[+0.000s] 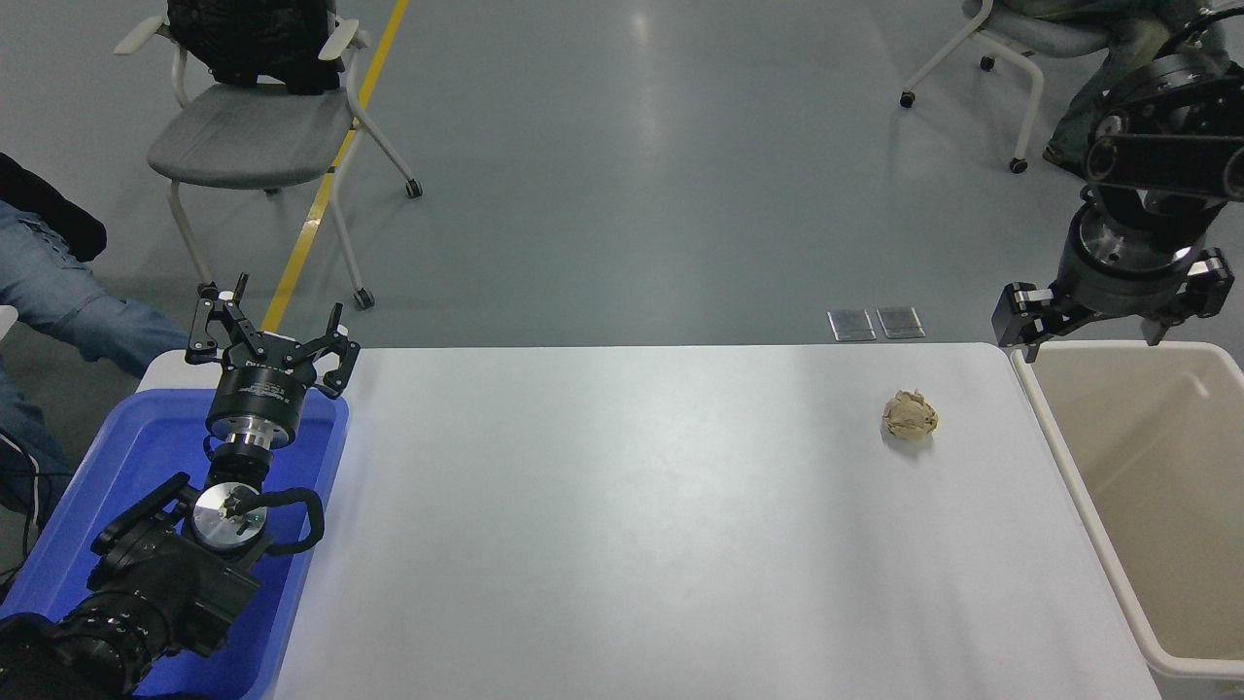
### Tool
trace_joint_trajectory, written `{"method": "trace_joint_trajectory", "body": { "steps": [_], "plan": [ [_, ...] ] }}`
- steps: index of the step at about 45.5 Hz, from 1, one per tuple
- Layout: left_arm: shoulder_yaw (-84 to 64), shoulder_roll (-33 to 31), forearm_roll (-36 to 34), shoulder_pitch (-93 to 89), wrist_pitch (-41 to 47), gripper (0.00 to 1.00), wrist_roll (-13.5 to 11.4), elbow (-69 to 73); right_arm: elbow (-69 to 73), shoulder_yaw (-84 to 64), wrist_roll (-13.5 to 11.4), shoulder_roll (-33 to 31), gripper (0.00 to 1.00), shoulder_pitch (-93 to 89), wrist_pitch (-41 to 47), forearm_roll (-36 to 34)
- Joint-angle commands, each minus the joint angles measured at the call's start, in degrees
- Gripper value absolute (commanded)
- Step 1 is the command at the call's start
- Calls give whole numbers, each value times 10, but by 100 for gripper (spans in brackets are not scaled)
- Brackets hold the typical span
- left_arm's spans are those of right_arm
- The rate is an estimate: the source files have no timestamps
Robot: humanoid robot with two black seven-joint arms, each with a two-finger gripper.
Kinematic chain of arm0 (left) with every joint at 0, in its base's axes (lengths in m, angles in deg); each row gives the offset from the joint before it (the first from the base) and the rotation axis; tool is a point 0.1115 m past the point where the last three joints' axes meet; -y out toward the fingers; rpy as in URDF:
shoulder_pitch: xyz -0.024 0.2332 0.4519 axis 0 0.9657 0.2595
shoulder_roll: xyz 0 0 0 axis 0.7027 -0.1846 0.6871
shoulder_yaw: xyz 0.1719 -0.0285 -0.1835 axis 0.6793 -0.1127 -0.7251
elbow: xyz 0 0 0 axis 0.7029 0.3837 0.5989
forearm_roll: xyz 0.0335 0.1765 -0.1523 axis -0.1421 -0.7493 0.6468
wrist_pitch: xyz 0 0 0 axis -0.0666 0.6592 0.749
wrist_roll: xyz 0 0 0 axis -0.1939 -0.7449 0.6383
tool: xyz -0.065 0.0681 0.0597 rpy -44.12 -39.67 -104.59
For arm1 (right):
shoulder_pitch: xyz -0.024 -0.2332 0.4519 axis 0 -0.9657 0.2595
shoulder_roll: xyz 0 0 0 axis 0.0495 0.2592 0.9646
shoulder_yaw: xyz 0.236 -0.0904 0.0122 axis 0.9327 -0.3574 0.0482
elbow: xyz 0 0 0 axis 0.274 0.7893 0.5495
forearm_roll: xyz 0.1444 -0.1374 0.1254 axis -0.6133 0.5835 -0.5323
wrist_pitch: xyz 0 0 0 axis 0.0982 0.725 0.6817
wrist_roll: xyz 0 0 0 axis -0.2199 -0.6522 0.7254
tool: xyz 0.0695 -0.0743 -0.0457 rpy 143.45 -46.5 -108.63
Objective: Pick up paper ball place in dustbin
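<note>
The tan paper ball lies on the white table near its far right corner. The off-white dustbin stands just off the table's right edge, its beige inside showing. My right gripper hangs open and empty above the dustbin's far rim, up and to the right of the paper ball and apart from it. My left gripper is open and empty, parked at the lower left over the blue tray.
A shallow blue tray sits at the table's left end under the left arm. Chairs stand on the floor beyond the table. A person's legs show at the left edge and another's at the top right.
</note>
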Motion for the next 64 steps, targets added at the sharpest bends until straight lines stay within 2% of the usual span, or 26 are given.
{"method": "trace_joint_trajectory", "body": {
  "steps": [1, 4, 15, 26, 37, 44, 56, 64],
  "plan": [
    [0, 0, 0, 0, 0, 99, 0, 0, -2, 62, 2, 1, 100, -12, 0, -64],
    [0, 0, 0, 0, 0, 99, 0, 1, -3, 68, 2, 3, 100, -15, 0, -92],
    [0, 0, 0, 0, 0, 99, 0, 0, -3, 24, 2, 4, 100, -9, 0, -93],
    [0, 0, 0, 0, 0, 99, 0, 0, -14, 12, 2, 10, 100, -13, 0, -165],
    [0, 0, 0, 0, 0, 99, 0, 0, -9, 17, 5, 13, 100, -37, 0, -166],
    [0, 0, 0, 0, 0, 99, 0, 0, -32, 28, 7, 29, 100, -85, -85, -165],
    [0, 0, 0, 0, 0, 99, 0, 0, -56, 73, 7, 43, 100, -138, -248, -137],
    [0, 0, 0, 0, 0, 99, 0, 0, -54, 101, 7, 49, 100, -178, -260, -27]
  ]
}}
